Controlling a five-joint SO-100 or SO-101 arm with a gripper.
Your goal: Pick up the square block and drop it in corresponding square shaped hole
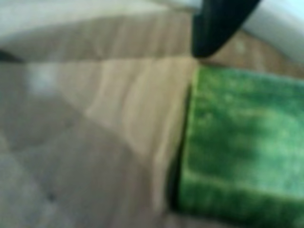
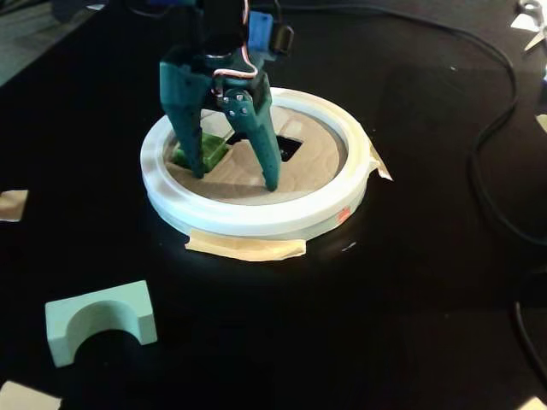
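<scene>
No writing can be read on the black table, the white ring or its tan round board. The gripper stands with spread fingers over the board, grasping nothing. The square block lies on the board just beside one finger, near the square shaped hole; a pale mint arch-shaped block rests well apart.

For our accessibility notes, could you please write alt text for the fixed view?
A teal gripper reaches down, open, inside a white ring taped to a black table, one finger beside a green block on the tan board. A dark square hole lies nearby; a pale arch block sits in front.
</scene>
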